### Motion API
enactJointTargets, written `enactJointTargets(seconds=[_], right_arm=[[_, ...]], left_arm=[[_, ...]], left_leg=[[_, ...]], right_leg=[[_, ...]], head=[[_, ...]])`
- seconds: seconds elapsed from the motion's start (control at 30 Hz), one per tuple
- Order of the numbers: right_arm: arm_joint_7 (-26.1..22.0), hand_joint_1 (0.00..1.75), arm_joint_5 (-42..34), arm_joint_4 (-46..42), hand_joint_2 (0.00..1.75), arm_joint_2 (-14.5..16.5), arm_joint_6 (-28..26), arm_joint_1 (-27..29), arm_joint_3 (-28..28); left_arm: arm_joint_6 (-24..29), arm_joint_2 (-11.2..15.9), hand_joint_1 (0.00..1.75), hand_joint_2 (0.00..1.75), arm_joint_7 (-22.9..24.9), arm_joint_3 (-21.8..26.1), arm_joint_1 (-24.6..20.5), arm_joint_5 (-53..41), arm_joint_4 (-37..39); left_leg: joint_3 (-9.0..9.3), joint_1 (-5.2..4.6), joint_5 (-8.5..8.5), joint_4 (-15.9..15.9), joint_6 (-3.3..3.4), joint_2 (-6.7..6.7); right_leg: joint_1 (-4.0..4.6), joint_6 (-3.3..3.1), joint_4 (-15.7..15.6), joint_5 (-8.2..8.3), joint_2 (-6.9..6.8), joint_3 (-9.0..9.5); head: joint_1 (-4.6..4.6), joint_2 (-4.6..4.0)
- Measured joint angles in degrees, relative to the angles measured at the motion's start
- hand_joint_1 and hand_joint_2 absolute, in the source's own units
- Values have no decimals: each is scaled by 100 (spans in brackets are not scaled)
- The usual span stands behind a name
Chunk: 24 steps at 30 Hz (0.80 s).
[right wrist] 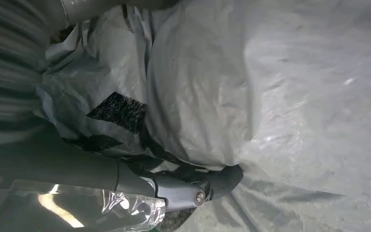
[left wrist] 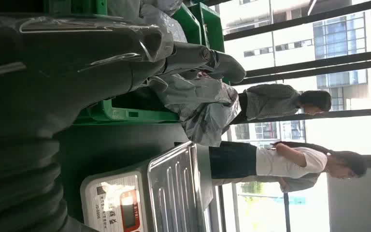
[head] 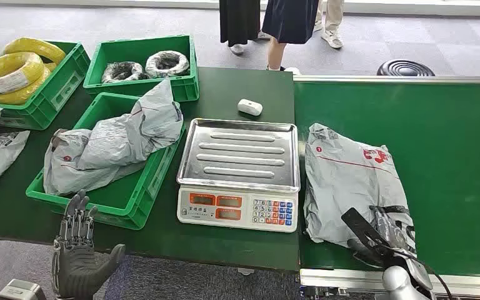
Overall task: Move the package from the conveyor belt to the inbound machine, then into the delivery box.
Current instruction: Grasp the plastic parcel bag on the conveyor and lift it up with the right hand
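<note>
The first step is judged to be in hand: the package (head: 349, 181) is lying flat on the green conveyor belt (head: 450, 162), just right of the scale (head: 239, 172), and it is not yet being lifted. The near right corner of the package is being gripped by the right hand (head: 384, 234); in the right wrist view the fingers (right wrist: 212, 183) are being closed around the grey wrapping (right wrist: 270, 96). The next move is judged to call for a lift and a carry leftward onto the scale's steel tray (head: 240, 153), which is standing bare.

The left hand (head: 78, 250) is being held at the near table edge with fingers spread and nothing in it.

The near green crate (head: 131, 209) is being filled by several grey bags (head: 115, 140), piled above its rim. Yellow cable coils (head: 15, 69) are being kept in the far left crate (head: 62, 87), and two dark coils (head: 147, 65) in the far middle crate (head: 184, 84).
</note>
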Motion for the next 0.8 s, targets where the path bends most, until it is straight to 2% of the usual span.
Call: enactJointTargets(seconds=[0.2,0.33,0.53,0.67,0.8], right_arm=[[58,175,-82,413,175,28,-565,-306,68],[-313,175,-543,220,175,117,-1314,-232,-15],[-1186,175,-1631,-1009,175,226,-2460,221,-413],[-1522,175,-2026,-1812,175,254,-2840,492,-646],[-2335,175,-2450,-2772,175,341,-3334,757,-917]], left_arm=[[73,20,0,175,77,-17,74,-38,-19],[76,7,0,175,115,-5,170,-104,-82],[93,-25,0,175,74,4,213,-131,-116],[118,-27,0,175,39,3,202,-131,-115],[130,-27,0,175,-28,1,180,-146,-104]], left_leg=[[3,-5,2,2,6,-15],[-1,-8,7,6,11,-18],[-35,-6,8,7,11,-38],[-51,-6,8,6,11,-37],[-63,-7,8,6,11,-40]], right_leg=[[-10,8,-1,-2,-16,31],[-11,12,0,6,-20,27],[-8,12,1,6,-37,-8],[-7,12,1,5,-38,-23],[-9,12,2,5,-42,-28]], head=[[2,0],[0,0],[-2,0],[-1,0],[-1,0]])
